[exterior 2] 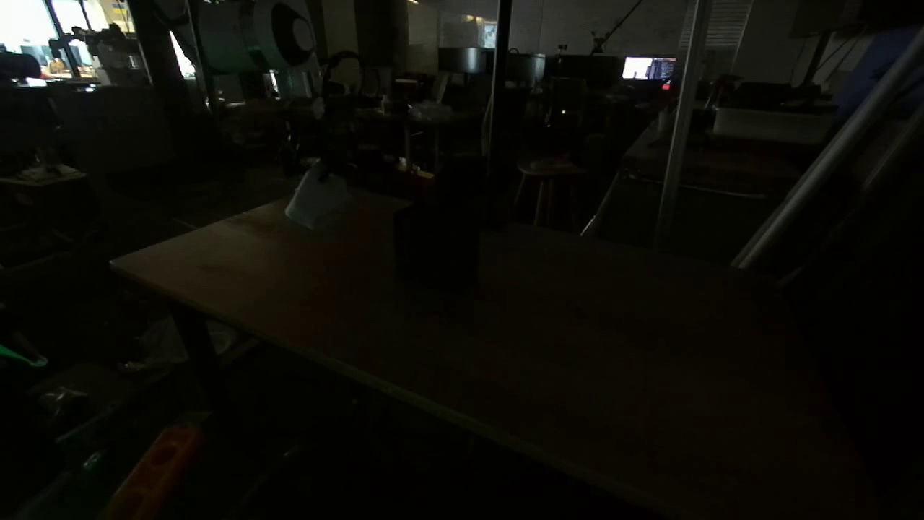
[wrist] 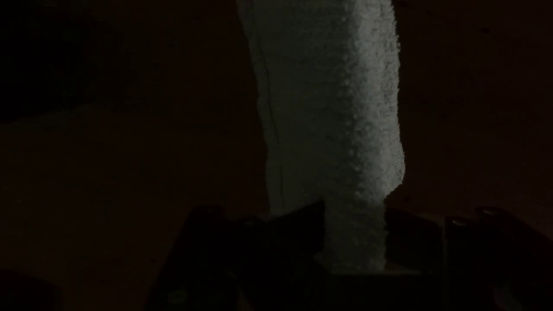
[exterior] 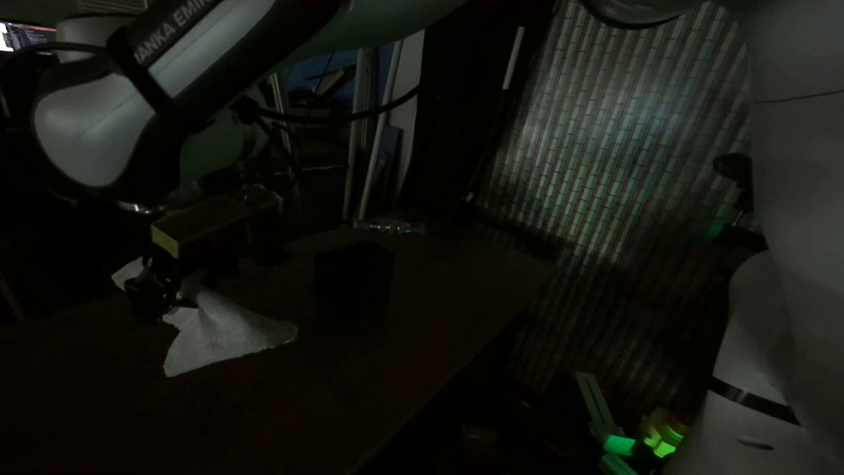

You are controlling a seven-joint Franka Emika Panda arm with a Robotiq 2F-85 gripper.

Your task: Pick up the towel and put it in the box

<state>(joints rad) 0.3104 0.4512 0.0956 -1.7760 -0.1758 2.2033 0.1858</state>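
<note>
Fingers (wrist: pixel 298 231) were pinching a bunched fold of the towel (wrist: pixel 324 108), one each side, cloth squeezed btwn; wrist view v. dark but grip clear enough. Cloth's long axis ran from the gripper (wrist: pixel 354 231) straight up & out the top of that view. In an exterior view, most of it draped toward the box (exterior: pixel 353 284), w/ a pale scrap, prob. same cloth, showing on the opp. side of the gripper. Lowest hem was at or just over the table (exterior: pixel 442 316); couldn't tell if touching.

Key relation: box stood off to the R of the fingers in both exterior views, near the towel's pointed end, no contact seen. Only one arm (exterior: pixel 198 46), so no choice there. Judged: pick done, place not; next move prob. needed lift so hanging cloth cleared the box walls, then sideways travel till the fold sat over the opening. Opening itself too dark to make out; risk = hem snagging or draping outside.
</note>
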